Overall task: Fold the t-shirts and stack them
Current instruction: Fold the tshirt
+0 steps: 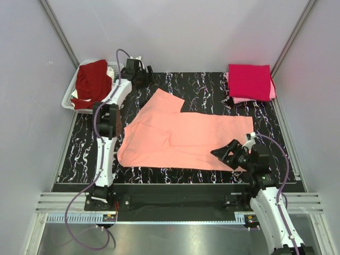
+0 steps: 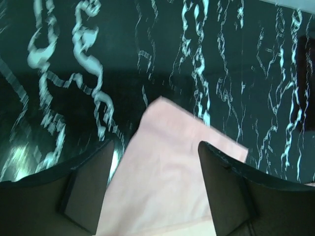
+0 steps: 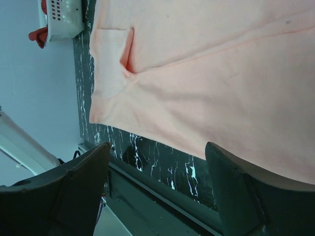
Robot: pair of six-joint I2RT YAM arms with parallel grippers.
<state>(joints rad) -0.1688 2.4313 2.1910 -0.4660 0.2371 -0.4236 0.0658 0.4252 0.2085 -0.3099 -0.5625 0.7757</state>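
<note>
The salmon-peach t-shirt (image 1: 183, 135) lies spread flat across the black marbled mat. My left gripper (image 1: 144, 79) is open and empty above the shirt's far sleeve (image 2: 170, 172), at the mat's back left. My right gripper (image 1: 227, 154) is open and empty over the shirt's near right hem (image 3: 221, 88). A folded crimson-magenta t-shirt (image 1: 249, 81) sits on a folded light pink one (image 1: 239, 99) at the back right. A dark maroon-red t-shirt (image 1: 90, 82) is heaped in the white basket (image 1: 113, 68).
The black marbled mat (image 1: 212, 87) covers the table, with a metal rail (image 1: 175, 202) along its near edge. Grey walls close in on both sides. The basket stands off the mat's back left corner and also shows in the right wrist view (image 3: 61, 19).
</note>
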